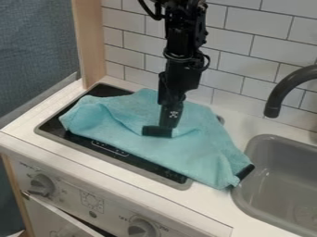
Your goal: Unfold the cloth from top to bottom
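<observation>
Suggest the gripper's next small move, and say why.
Probably a short move down to grip the cloth, as the gripper is still open: it sits low at the cloth's creased middle, and the front strip of the cooktop lies uncovered.

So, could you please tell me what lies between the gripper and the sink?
In the camera view, the light blue cloth spans most of the stretch between the gripper and the sink, with a small dark piece by its corner.

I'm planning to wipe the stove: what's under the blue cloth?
The cloth covers part of the black cooktop and some counter; a dark piece shows near the sink. Anything else is hidden.
</observation>
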You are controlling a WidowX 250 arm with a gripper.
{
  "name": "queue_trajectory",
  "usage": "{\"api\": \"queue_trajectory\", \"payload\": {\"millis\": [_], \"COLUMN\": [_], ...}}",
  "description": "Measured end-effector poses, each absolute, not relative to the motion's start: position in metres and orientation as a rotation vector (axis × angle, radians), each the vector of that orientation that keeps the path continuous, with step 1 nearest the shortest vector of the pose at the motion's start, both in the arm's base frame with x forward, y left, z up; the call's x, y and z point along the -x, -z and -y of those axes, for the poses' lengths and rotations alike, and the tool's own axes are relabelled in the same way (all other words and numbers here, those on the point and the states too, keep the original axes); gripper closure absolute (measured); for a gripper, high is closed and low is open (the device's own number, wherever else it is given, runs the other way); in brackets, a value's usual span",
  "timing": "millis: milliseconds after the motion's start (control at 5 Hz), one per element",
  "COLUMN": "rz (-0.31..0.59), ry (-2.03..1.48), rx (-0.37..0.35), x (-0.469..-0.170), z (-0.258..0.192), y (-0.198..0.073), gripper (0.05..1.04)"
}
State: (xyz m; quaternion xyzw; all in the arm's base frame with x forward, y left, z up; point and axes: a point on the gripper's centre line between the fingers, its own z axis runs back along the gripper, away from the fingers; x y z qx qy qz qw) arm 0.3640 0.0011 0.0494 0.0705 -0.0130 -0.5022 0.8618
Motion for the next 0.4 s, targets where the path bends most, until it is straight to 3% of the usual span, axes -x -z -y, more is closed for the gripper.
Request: {"api": "queue_trajectory", "payload": {"millis": [400], "rz": [-0.034], "ry": [1.096], "rx": [-0.117], "x": [-0.3531], "z": [-0.0016], "y": [-0.0319], "gripper": [0.085]}}
